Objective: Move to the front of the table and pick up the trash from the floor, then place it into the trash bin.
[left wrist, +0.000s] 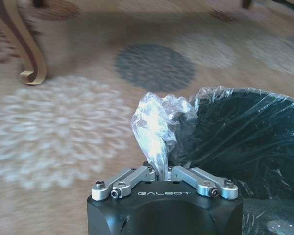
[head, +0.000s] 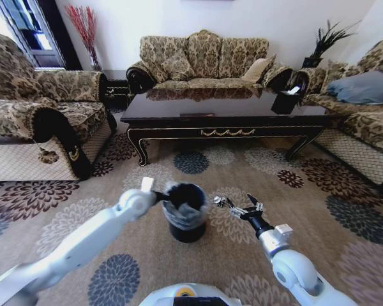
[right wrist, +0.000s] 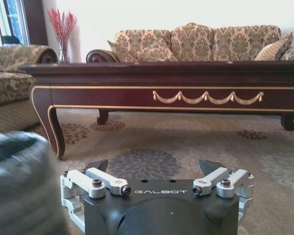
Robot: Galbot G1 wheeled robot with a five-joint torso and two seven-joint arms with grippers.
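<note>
My left tool (left wrist: 165,172) is pinched shut on the clear liner (left wrist: 157,122) at the trash bin (head: 186,213) rim; the film is thin, slippery and tears easily, so I grip it lightly. Right of the bin, my right tool (head: 237,205) hovers open and empty, facing the table (right wrist: 166,85).

Trash bin (head: 186,217) on carpet (head: 319,210), before table (head: 223,109); sofa (head: 204,60) behind table.
</note>
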